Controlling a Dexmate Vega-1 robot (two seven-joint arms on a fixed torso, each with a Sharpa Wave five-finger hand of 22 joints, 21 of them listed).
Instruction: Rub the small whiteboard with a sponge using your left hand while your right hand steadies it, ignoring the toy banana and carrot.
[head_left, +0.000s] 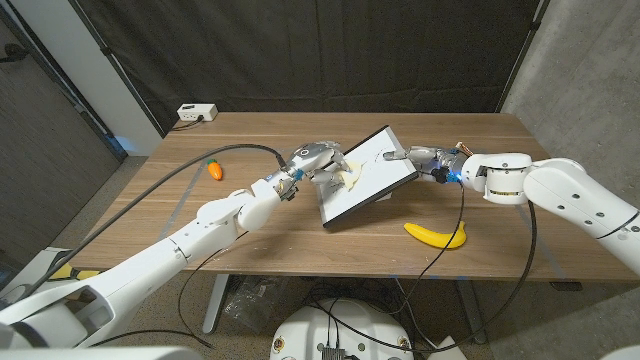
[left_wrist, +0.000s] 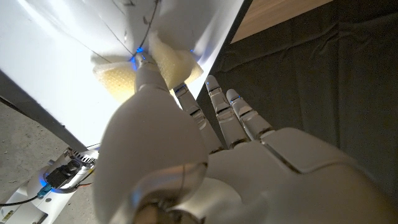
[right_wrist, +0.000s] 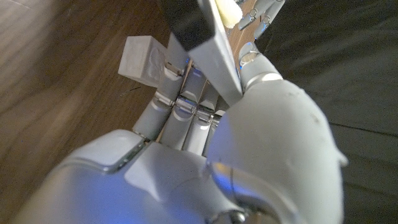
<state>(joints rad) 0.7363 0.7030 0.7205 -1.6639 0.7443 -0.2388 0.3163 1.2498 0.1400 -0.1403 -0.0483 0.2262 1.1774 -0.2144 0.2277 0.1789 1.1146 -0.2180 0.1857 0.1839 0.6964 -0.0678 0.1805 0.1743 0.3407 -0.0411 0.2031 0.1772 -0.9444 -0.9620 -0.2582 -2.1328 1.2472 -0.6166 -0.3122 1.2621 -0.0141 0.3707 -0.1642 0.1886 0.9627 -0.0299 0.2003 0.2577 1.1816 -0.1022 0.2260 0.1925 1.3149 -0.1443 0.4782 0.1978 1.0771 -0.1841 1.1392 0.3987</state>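
The brown wooden table (head_left: 300, 245) stands in front of a black curtain (head_left: 330, 50), with a grey wall (head_left: 590, 60) at one side. A white power box (head_left: 197, 113) sits near the far left corner of the table. The small white whiteboard with a black rim (head_left: 362, 178) is held up above the middle of the table, turned at a slant. A small orange toy carrot (head_left: 214, 170) lies toward the left edge, well apart from the board. A yellow toy banana (head_left: 435, 235) lies near the front edge, just beside the board's near right side. The white left hand (head_left: 312, 162) is on the board's left part and presses a pale yellow sponge (head_left: 345, 175) onto the white face. The white right hand (head_left: 432, 163) reaches to the board's right edge. The left wrist view shows more: the thumb and fingers (left_wrist: 219, 102) pinch the soft sponge (left_wrist: 158, 65) against the board (left_wrist: 56, 56), and thin dark pen lines run across the white. The right wrist view shows the board's black rim (right_wrist: 205, 50) caught between the thumb and the fingers (right_wrist: 180, 102) of the right hand (right_wrist: 205, 143), so it grips the edge. That view also shows the brown wood grain (right_wrist: 56, 81) under the fingers.
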